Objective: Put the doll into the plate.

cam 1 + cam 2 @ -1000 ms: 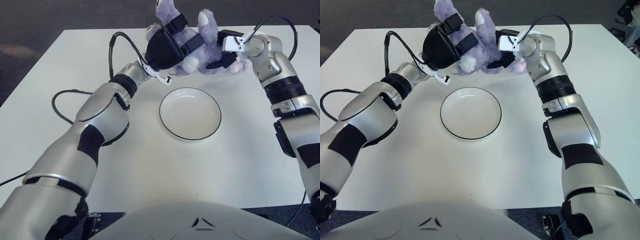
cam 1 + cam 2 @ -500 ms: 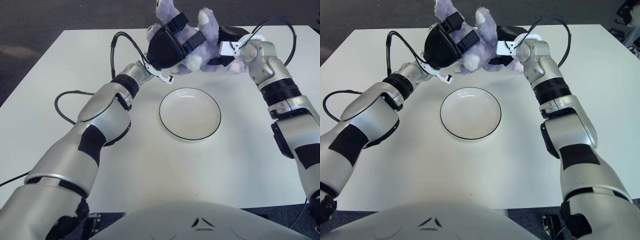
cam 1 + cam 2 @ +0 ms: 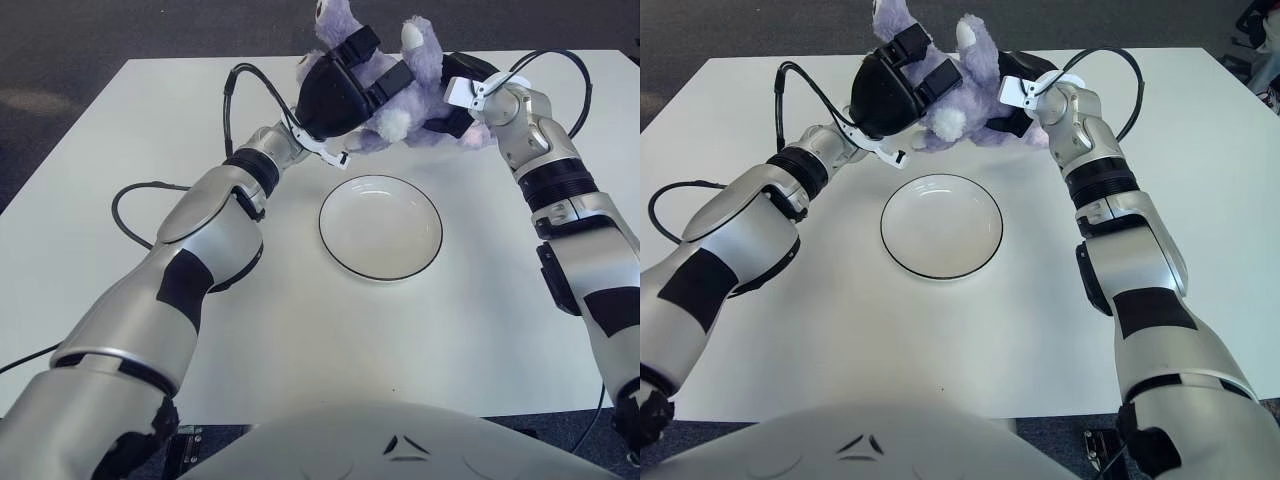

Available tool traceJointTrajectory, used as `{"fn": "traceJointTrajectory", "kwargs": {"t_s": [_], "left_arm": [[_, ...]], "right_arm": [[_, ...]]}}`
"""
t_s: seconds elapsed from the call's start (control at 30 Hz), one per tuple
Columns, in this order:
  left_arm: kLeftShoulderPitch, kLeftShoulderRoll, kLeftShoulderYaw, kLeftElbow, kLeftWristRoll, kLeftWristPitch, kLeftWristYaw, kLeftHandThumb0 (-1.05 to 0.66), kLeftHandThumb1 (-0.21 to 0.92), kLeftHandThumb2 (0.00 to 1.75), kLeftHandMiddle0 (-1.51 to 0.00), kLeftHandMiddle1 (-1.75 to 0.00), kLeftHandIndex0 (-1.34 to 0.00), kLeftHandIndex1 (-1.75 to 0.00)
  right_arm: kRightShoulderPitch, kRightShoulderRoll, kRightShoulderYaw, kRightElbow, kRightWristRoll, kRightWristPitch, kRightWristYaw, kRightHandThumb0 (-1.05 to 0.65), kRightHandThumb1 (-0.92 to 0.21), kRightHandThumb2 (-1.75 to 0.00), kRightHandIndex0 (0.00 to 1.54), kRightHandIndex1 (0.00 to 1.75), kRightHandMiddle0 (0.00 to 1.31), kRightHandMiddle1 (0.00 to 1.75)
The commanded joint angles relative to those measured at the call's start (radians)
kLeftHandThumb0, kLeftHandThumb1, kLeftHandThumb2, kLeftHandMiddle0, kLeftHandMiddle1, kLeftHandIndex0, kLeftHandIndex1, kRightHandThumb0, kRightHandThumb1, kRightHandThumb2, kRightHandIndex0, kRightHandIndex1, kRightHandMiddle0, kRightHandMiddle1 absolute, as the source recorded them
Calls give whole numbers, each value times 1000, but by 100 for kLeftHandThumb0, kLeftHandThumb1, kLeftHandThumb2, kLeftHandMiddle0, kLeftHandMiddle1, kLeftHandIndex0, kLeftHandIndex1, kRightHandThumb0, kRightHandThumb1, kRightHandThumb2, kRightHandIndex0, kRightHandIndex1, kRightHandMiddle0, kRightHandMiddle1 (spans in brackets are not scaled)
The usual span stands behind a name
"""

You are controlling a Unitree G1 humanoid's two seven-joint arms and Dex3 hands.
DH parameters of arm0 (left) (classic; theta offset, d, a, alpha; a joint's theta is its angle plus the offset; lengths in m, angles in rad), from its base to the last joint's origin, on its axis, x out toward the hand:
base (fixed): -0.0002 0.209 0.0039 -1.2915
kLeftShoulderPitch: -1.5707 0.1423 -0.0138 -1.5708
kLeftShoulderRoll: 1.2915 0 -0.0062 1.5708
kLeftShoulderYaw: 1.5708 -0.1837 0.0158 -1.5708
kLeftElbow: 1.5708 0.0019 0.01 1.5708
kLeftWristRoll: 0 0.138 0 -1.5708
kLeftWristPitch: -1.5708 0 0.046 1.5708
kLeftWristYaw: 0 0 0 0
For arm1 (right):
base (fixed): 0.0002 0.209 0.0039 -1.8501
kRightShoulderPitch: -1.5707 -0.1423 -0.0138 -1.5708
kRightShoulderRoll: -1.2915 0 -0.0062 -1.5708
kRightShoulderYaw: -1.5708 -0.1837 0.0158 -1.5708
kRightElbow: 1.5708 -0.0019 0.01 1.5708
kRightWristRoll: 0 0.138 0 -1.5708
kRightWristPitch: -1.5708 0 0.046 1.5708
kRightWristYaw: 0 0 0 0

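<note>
Robot body: a grey rounded torso cover (image 3: 400, 440) fills the near edge of both views, in front of the near edge of the white rectangular table (image 3: 120, 250).
Plate: a round white shallow plate with a thin dark rim (image 3: 380, 227) lies flat near the middle of the table, nothing in it.
Cable: a black cable (image 3: 135, 190) loops over the table towards its left edge, beside the left forearm.
Left hand: the black left hand (image 3: 335, 85) is raised beyond the plate, towards the far edge of the table, its fingers (image 3: 352, 45) wrapped over the left side of the toy.
Doll: a fluffy lilac plush doll with white paw tips (image 3: 405, 90) hangs in the air between the two hands, beyond the plate's far rim and apart from it.
Right hand: the black right hand (image 3: 462, 92) grips the doll's right side from behind a silver wrist, a black cable arching over it.
Left eye view only: the doll sits above the plate's far rim, slightly right of centre.
Right eye view only: a dark object (image 3: 1265, 30) shows on the floor past the table's far right corner; what it is cannot be told. The doll (image 3: 960, 85) appears shifted towards the plate's right side here.
</note>
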Motion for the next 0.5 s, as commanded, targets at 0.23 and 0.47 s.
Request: {"fn": "traceJointTrajectory", "kwargs": {"t_s": [0.23, 0.47], "left_arm": [[-24, 13, 85, -32, -96, -87, -52, -45, 42, 118, -111, -175, -53, -175], [6, 16, 128, -54, -142, -66, -132, -39, 71, 81, -80, -174, -32, -175]], "right_arm": [[25, 6, -8, 12, -6, 106, -34, 0, -1, -161, 88, 158, 63, 175], [39, 12, -8, -1, -7, 149, -69, 0, -2, -160, 87, 159, 62, 175]]}}
